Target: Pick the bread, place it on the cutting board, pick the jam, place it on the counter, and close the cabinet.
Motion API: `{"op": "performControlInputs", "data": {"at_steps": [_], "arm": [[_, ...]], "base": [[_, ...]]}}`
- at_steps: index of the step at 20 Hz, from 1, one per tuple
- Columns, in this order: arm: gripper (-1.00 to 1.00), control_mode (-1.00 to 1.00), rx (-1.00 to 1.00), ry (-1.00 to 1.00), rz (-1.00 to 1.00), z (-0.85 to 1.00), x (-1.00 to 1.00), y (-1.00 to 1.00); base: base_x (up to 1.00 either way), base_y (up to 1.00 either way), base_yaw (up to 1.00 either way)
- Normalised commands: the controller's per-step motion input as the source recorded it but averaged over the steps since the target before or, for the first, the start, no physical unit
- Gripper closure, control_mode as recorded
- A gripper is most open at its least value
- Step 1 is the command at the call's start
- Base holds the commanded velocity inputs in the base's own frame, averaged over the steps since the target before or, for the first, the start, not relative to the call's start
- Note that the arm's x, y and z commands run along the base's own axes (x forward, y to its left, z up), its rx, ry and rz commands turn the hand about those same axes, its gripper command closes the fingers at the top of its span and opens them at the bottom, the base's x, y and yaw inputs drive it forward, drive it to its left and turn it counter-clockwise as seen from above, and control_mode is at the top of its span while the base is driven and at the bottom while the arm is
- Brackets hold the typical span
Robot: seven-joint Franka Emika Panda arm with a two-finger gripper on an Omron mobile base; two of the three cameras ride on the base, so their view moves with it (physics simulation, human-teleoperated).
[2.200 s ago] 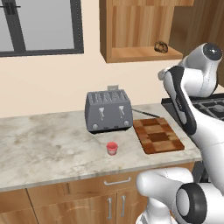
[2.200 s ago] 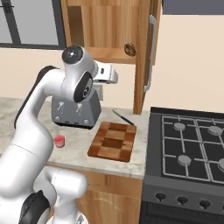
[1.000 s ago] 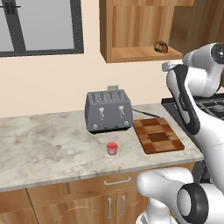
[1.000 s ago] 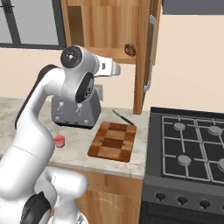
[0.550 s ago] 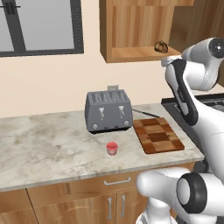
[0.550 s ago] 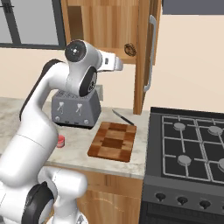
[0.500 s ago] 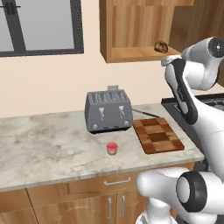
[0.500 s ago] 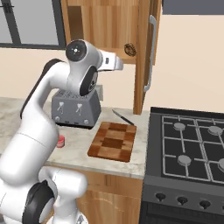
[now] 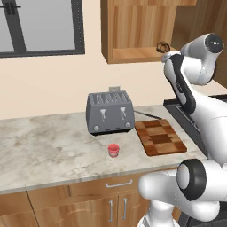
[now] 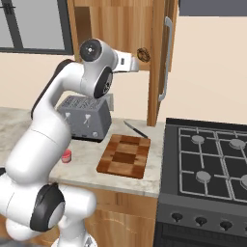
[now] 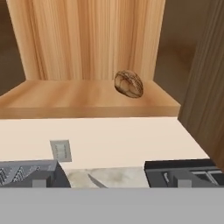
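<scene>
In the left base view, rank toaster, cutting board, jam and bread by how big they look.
1. Toaster, though the cutting board lies flat and foreshortened, so these two are close.
2. Cutting board.
3. Jam and bread look about alike; the bread sits farther back in the cabinet, so I won't rank them.

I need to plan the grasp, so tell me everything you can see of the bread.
The bread is a small, rounded brown lump with darker crossing creases, like a knotted roll. It rests alone on the open cabinet's bare wooden shelf, near the shelf's front edge, on the side by the open door. Nothing else touches it.
</scene>
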Motion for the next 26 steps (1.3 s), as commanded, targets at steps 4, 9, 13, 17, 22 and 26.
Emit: {"op": "performControlInputs", "data": {"at_steps": [4,9,13,17,22,26], "arm": [[-1.0,-1.0,0.0,0.0,-0.02,0.15,0.28,-0.11],[-1.0,-1.0,0.0,0.0,-0.02,0.11,0.31,-0.1],[-1.0,-1.0,0.0,0.0,-0.01,0.05,0.3,-0.1],[-1.0,-1.0,0.0,0.0,-0.01,0.0,0.32,-0.08],[-1.0,-1.0,0.0,0.0,0.0,0.0,0.36,-0.06],[-1.0,-1.0,0.0,0.0,0.0,0.0,0.37,-0.07]], "base": [[0.0,0.0,0.0],[0.0,0.0,0.0],[0.0,0.0,0.0],[0.0,0.0,0.0],[0.0,0.0,0.0],[0.0,0.0,0.0]]}}
